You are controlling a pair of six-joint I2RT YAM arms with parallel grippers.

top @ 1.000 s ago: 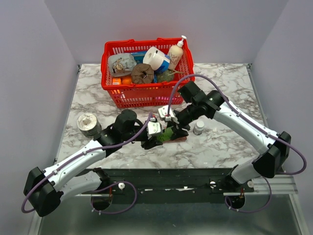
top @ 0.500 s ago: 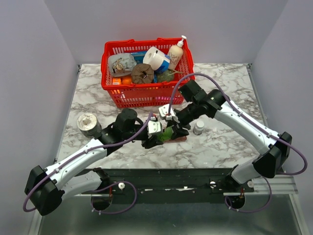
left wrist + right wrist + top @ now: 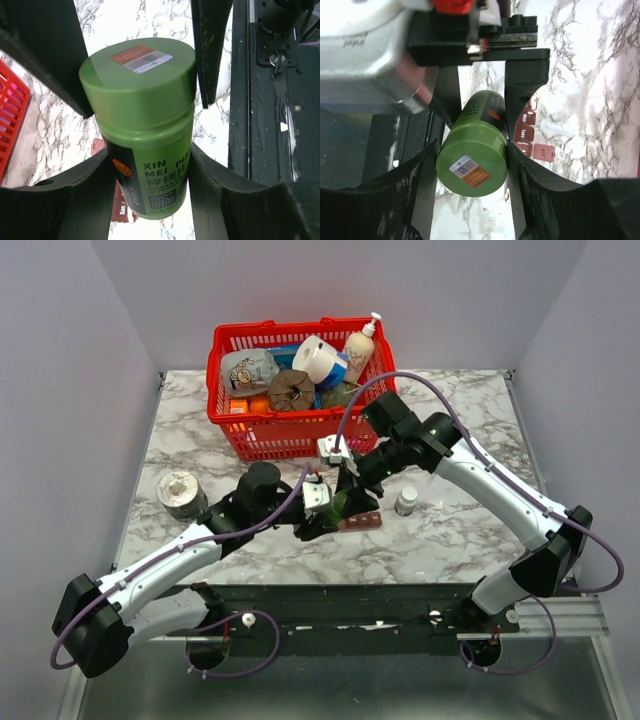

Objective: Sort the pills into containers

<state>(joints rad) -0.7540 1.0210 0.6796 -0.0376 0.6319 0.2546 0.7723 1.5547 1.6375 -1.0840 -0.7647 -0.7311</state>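
A green pill bottle (image 3: 145, 125) hangs tilted above the table between both grippers. My left gripper (image 3: 150, 160) is shut on its labelled body. From the other end my right gripper (image 3: 471, 150) is shut on its wide green cap (image 3: 472, 162). From above, the bottle (image 3: 341, 508) is a small green patch between the left gripper (image 3: 322, 522) and the right gripper (image 3: 350, 490). The containers (image 3: 361, 522), a dark red-brown strip of lidded day compartments, lie on the marble just below the bottle, also showing as the containers (image 3: 526, 131) with one lid (image 3: 543, 152) flipped out. No pills show.
A tiny clear bottle with a grey-white cap (image 3: 406, 502) stands right of the strip. A grey cylinder (image 3: 180, 492) sits at the left. A red basket (image 3: 300, 430) full of goods stands at the back. The table's dark front rail (image 3: 270, 125) runs close by.
My right wrist has moved up and to the left, and the bottle sits a little higher between the grippers. More of the strip now shows.
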